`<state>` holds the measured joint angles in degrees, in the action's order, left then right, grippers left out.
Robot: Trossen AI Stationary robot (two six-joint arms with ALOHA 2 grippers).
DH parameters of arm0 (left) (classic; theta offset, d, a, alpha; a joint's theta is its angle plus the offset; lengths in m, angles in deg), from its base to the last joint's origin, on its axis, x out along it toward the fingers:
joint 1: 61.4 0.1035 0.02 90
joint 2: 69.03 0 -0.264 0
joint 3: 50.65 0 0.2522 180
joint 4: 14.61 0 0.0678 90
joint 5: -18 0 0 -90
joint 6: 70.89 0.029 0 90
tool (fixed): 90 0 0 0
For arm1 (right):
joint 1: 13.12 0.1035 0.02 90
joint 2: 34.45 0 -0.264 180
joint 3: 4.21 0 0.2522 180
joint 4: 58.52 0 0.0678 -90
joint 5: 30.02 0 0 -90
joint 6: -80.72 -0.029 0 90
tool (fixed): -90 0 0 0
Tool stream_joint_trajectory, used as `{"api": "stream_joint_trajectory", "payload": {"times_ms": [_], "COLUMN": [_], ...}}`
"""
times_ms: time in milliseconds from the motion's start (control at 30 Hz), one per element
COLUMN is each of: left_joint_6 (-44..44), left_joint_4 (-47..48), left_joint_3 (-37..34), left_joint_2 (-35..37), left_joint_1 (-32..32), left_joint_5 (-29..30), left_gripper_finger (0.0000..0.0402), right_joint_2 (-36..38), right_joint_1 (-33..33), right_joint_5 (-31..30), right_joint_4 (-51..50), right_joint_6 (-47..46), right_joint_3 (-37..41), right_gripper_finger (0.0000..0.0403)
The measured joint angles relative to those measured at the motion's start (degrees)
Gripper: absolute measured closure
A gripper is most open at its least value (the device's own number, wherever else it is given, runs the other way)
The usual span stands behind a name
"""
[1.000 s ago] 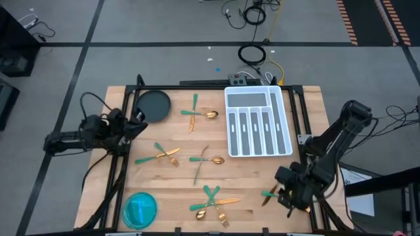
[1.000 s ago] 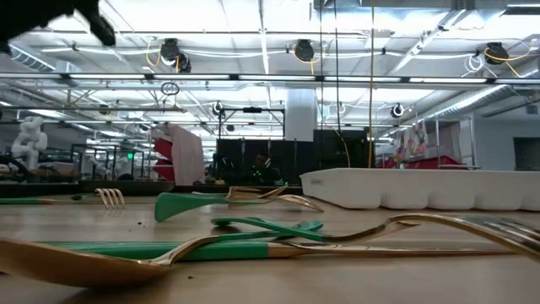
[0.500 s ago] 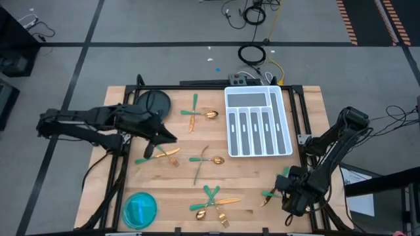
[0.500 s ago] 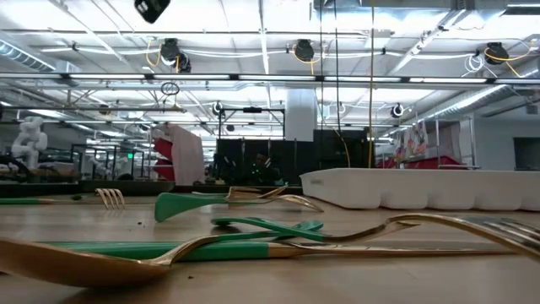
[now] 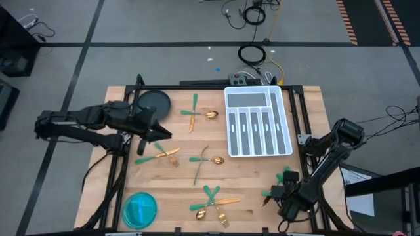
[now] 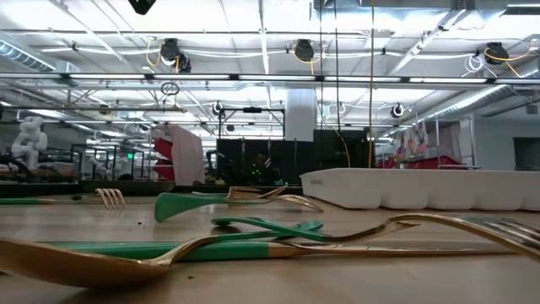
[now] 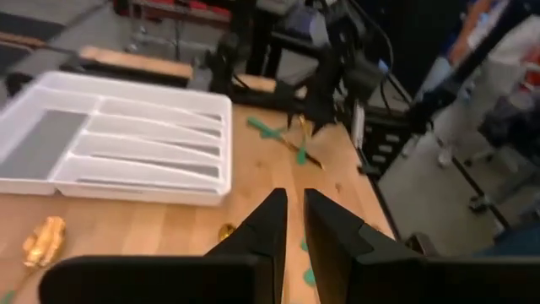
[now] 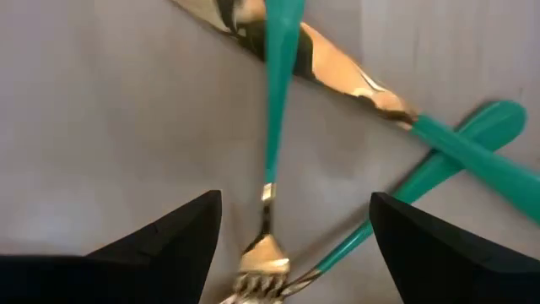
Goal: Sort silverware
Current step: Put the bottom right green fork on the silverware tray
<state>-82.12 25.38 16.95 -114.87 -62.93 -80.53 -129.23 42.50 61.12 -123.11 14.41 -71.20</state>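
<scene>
— So where was the right gripper (image 8: pixel 287 245) at that moment?

— Low over the near right corner of the table (image 5: pixel 262 164), its fingers (image 8: pixel 160 241) spread wide and holding nothing. Between them lay a fork (image 8: pixel 263 211) from the small heap of silverware (image 5: pixel 274 190) there, head closest to the gripper and slim teal handle running straight away from it. I judged it had squared up to that fork so the fingers could close across the handle, not along it.

— And the rest of that heap?

— A knife (image 8: pixel 337 67) lay crosswise beyond the fork, its gold blade under the fork's handle, its green handle slanting off to one side. Another teal handle (image 8: pixel 422 186) crossed near it. That tangle looked likely to shift if the fork was lifted.

— What about the left arm?

— The left gripper (image 7: pixel 291 211) hung above the table's left half, fingers nearly pressed together with only a thin slit between, gripping nothing. It pointed across toward the white tray (image 7: pixel 118 135), which sat ahead of it with its long slots (image 5: pixel 254 128) bare. Just below and beside it lay a crossed pair (image 5: pixel 157 155).

— Anything sorted yet?

— Seemingly not. More pieces lay scattered in crossed clusters at mid-table (image 5: pixel 205 159), the far side (image 5: pixel 197 113) and the near edge (image 5: pixel 211 202).
</scene>
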Motion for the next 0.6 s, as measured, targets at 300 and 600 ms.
{"api": "stream_joint_trajectory", "payload": {"times_ms": [300, 600], "left_joint_6": [-3.0, -6.5], "left_joint_4": [-1.7, -1.8], "left_joint_3": [0.0, 0.0], "left_joint_2": [1.0, 0.8], "left_joint_1": [0.1, 0.1], "left_joint_5": [2.0, 2.8], "left_gripper_finger": [0.0352, 0.0352], "right_joint_2": [-1.7, -1.7], "right_joint_1": [-0.5, -0.5], "right_joint_5": [-4.3, -2.7], "right_joint_4": [-2.0, 2.3], "right_joint_6": [0.0, -0.5], "right_joint_3": [0.0, 0.0], "right_gripper_finger": [0.0106, 0.0106]}}
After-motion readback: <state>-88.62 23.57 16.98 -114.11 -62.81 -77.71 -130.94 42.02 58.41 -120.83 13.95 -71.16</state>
